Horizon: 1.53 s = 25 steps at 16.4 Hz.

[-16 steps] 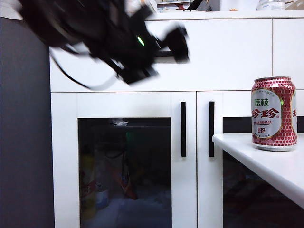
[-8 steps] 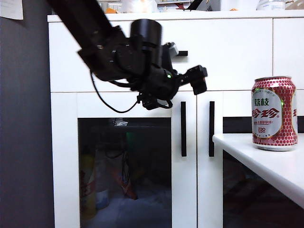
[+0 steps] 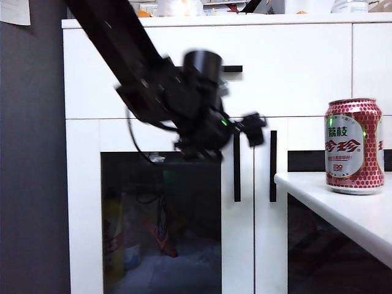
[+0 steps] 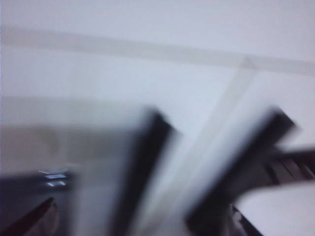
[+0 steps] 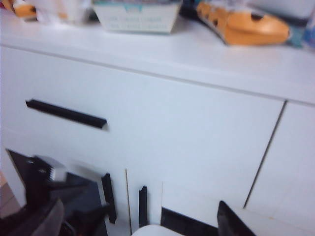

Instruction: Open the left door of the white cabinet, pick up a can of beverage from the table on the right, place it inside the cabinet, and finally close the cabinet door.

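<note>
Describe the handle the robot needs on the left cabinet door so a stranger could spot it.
Find the white cabinet, then its left door with the big dark glass panel. Its handle is the left of two upright black bars at the middle seam; the open left gripper is near its top.

There is one white cabinet (image 3: 294, 67). It has two dark glass doors: the left door (image 3: 160, 214) at 7 o'clock in the exterior view and a narrow door (image 3: 318, 245) at 5 o'clock. There are three black handles: two upright handles (image 3: 236, 177) in the middle and one flat handle (image 3: 233, 68) at 12 o'clock. There is one worktop (image 3: 343, 208) with one red can (image 3: 353, 146) at 3 o'clock. There are two end effectors: the left end effector (image 3: 252, 130) near the middle and the right end effector (image 5: 140, 223) in its own wrist view. On the cabinet top sit one box (image 5: 137, 14) and one orange thing (image 5: 246, 22).
</note>
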Available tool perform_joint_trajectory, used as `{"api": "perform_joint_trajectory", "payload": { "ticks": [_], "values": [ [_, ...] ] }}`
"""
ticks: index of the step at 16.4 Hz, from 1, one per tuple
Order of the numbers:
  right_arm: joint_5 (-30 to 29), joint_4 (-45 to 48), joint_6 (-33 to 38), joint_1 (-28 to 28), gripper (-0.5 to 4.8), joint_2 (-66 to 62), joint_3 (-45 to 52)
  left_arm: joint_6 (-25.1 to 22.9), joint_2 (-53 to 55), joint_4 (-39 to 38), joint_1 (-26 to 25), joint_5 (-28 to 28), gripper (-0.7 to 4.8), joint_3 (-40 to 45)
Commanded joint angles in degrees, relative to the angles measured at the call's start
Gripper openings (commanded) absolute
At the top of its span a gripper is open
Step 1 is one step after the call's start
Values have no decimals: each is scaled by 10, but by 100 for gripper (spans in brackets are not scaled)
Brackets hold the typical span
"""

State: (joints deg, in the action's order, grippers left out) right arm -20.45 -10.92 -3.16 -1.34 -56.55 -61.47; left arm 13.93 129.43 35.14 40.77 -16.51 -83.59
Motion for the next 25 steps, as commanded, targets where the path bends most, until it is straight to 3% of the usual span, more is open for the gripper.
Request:
{"api": "perform_joint_trajectory", "payload": {
  "ticks": [1,4,23,24,25],
  "values": [
    [1,9,-4,13,400,-7,-2,0,17,5,10,11,479,-33],
    [9,8,-17,21,400,-7,-2,0,29,4,13,-50,479,-50],
    [14,2,-19,28,400,-28,-2,0,78,-3,8,-68,479,-108],
    [14,2,-19,28,400,-28,-2,0,78,-3,8,-68,453,-108],
    [14,2,-19,28,400,-28,-2,0,78,-3,9,-68,322,-108]
  ]
}}
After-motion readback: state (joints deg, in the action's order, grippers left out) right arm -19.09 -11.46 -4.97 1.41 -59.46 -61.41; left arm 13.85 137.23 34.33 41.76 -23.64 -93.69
